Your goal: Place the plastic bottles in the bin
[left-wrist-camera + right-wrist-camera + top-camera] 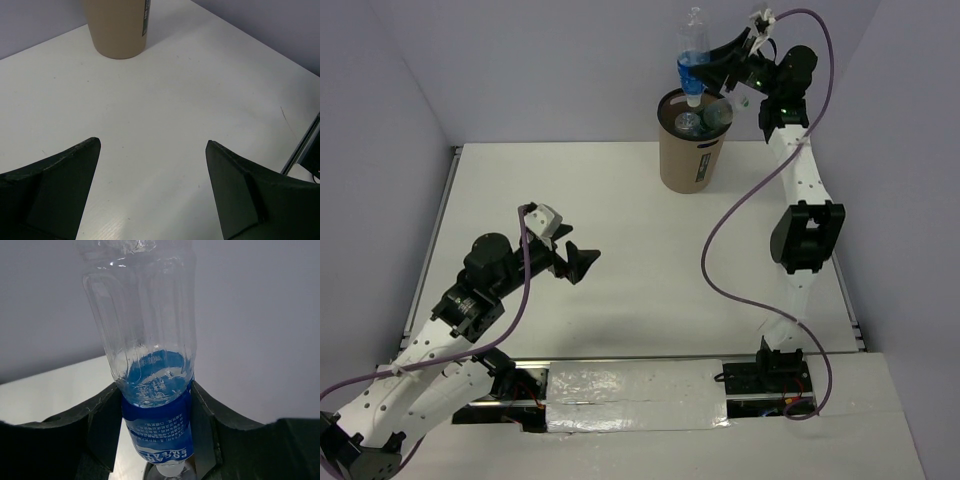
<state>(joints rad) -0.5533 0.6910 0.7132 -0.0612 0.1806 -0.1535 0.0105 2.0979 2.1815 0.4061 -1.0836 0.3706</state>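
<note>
right gripper [157, 426] clamped on blue-label bottle [145, 340] | bottle vertical, cap down, directly over bin [688, 162] mouth | left gripper [152, 167] wide open, well apart

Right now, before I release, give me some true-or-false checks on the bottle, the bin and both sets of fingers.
1. The right fingers grip a blue-labelled bottle. True.
2. That bottle is held cap up. False: its cap points down, over the mouth of the bin.
3. The bin holds nothing. False: other bottles already show inside its rim.
4. The left fingers are spread wide with nothing between them. True.
5. The bin lies tipped on its side. False: it stands upright at the far side of the table.
</note>
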